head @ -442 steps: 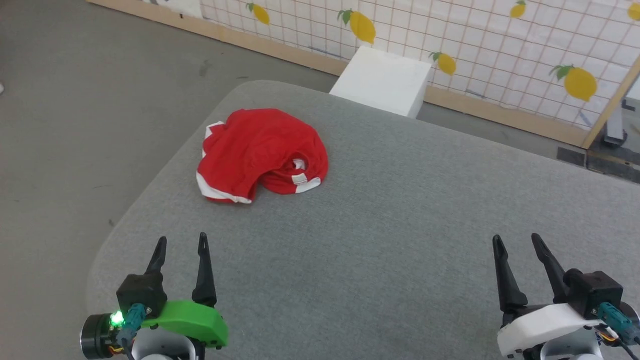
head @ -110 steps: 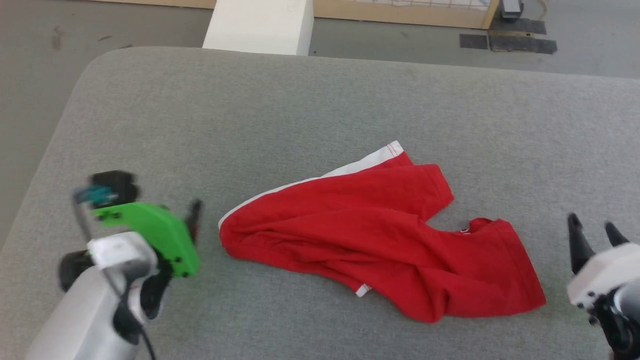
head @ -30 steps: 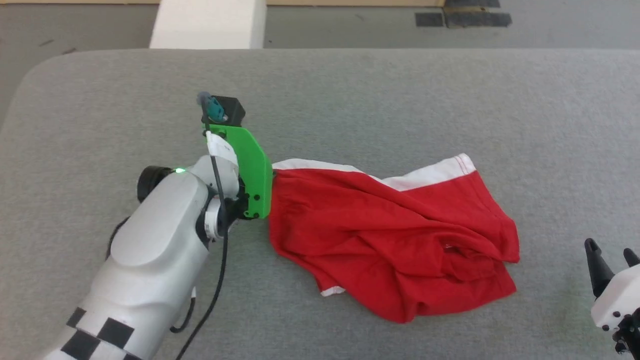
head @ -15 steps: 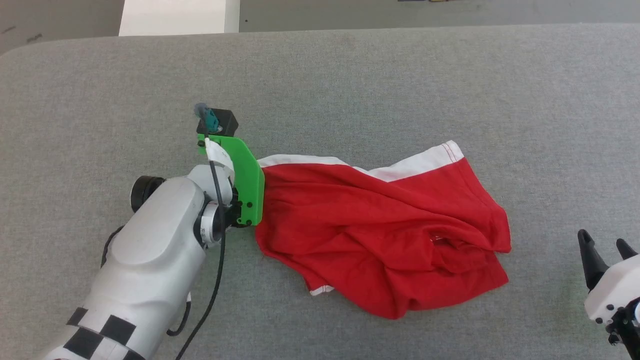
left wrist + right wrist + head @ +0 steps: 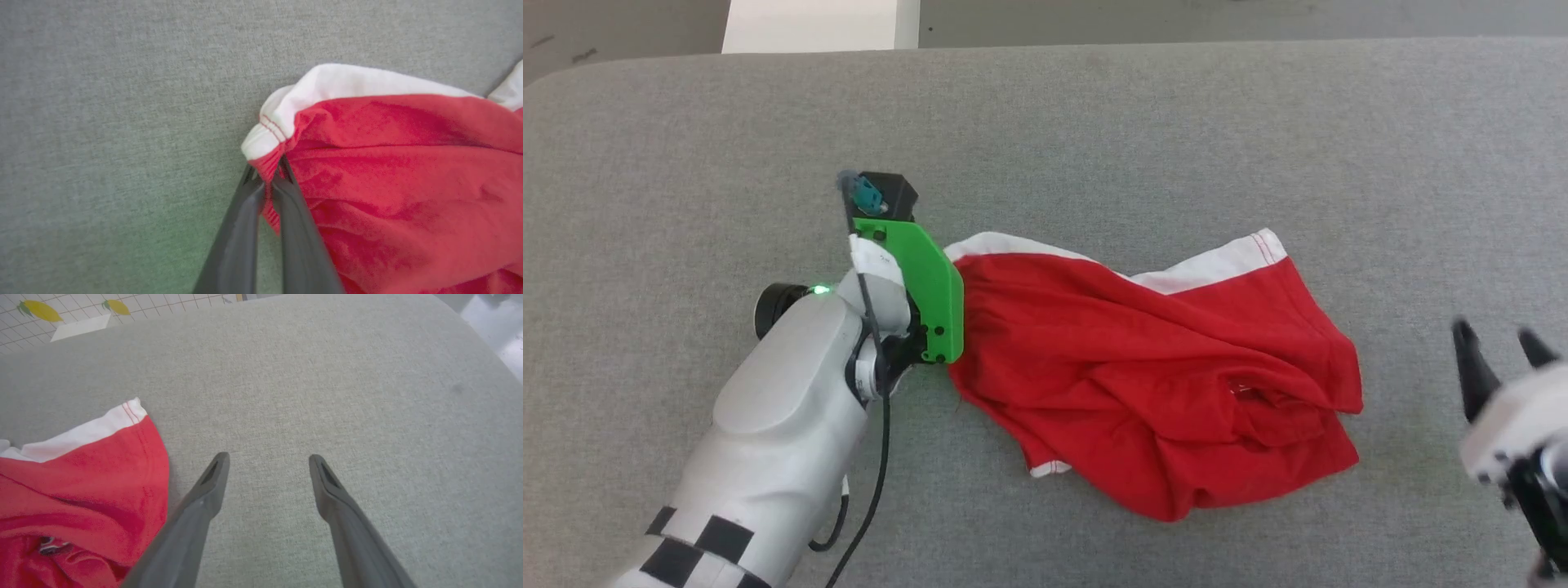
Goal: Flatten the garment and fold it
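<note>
Left end effector (image 5: 267, 173) tight on one garment (image 5: 1160, 384) corner (right end effector (image 5: 268, 457) wide, seemingly just beside).

The garment (image 5: 1143, 384) is soft, matt red knit cloth, creased, with white bands (image 5: 339, 81) of the same matt fabric stitched in fine red thread. It lies on a tabletop (image 5: 1094, 122) covered in grey woven cloth, matt and slightly rough in grain. The fingers (image 5: 241, 228) of the left pincer (image 5: 267, 173) and those of the right pincer (image 5: 269, 458) look like dark grey plastic, smooth with a dull sheen; the left arm's shell (image 5: 784, 392) is pale, smooth, faintly glossy plastic, its bracket (image 5: 927, 286) is bright green matt plastic, and the floor (image 5: 490, 318) is pale and shiny.
</note>
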You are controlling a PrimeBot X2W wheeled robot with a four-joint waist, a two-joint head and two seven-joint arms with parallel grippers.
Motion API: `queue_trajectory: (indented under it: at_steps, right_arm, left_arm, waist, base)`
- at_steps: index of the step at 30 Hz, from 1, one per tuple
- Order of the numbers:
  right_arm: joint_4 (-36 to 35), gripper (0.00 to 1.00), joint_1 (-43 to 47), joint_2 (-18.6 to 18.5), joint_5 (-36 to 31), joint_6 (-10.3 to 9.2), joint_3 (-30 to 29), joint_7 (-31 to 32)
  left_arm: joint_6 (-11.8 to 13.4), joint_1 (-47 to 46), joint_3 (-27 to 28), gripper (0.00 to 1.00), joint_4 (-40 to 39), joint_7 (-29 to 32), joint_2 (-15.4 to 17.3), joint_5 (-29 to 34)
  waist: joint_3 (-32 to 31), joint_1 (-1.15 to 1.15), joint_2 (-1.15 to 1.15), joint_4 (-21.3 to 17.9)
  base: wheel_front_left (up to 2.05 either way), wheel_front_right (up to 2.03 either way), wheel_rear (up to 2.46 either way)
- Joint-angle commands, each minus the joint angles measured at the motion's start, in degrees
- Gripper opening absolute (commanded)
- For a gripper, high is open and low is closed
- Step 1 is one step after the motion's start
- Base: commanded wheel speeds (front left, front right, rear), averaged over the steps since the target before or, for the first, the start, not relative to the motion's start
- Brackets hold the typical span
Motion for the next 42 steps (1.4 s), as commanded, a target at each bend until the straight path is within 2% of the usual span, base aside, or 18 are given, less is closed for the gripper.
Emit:
queue_trajectory:
  at_steps: [1,6,11,21,31,32,33,37,42]
  right_arm:
    - [-0.6,1.00,-2.0,0.0,-1.0,-0.08,1.5,0.0]
    - [1.1,1.00,-8.2,-0.1,-6.0,-0.08,9.7,3.1]
    - [7.7,1.00,-15.1,-3.0,-10.5,-0.08,16.7,7.9]
    - [21.0,1.00,-25.2,-5.6,-14.8,-0.08,21.9,11.8]
    - [28.1,1.00,-28.5,-7.0,-14.9,-0.08,25.3,14.5]
    - [28.4,0.07,-28.6,-7.0,-14.3,-0.08,25.5,14.8]
    - [28.7,0.00,-28.6,-7.1,-13.8,-0.08,25.9,15.5]
    - [28.3,0.00,-28.7,-8.0,-11.4,-0.08,26.4,16.5]
    - [24.9,0.00,-28.8,-7.5,-7.5,-0.08,24.5,12.8]
  left_arm:
    - [0.1,1.2,0.6,0.00,-0.5,-1.3,0.0,-0.6]
    - [0.9,4.4,1.1,0.00,-4.9,-4.5,0.3,-0.7]
    - [2.0,7.2,1.1,0.00,-9.8,-5.1,0.5,-1.0]
    - [4.0,9.0,0.4,0.00,-19.7,-5.2,1.0,-0.2]
    - [4.5,9.7,-0.1,0.00,-22.5,-4.9,1.3,-0.4]
    - [4.5,9.8,-0.1,0.00,-22.5,-5.0,1.3,-0.4]
    - [4.5,9.9,-0.1,0.00,-22.4,-5.1,1.3,-0.4]
    - [4.4,10.3,0.3,0.00,-22.1,-5.9,1.2,-0.9]
    - [3.3,10.6,1.4,0.00,-21.5,-8.0,0.4,-2.5]
  waist:
    - [0.0,0.00,0.00,0.1]
    - [0.8,0.00,0.00,1.2]
    - [2.4,0.00,0.00,2.8]
    - [6.0,0.00,0.00,6.1]
    - [7.7,0.00,0.00,6.9]
    - [7.6,0.00,0.00,6.9]
    - [7.4,0.00,0.00,6.8]
    - [6.2,0.00,0.00,6.4]
    - [3.1,0.00,0.00,5.9]
  base:
    - [0.00,0.00,0.00]
    - [0.00,0.00,0.00]
    - [0.00,0.00,0.00]
    - [0.00,0.00,0.00]
    - [0.00,0.00,0.00]
    - [0.00,0.00,0.00]
    - [0.00,0.00,0.00]
    - [0.00,0.00,0.00]
    - [0.00,0.00,0.00]
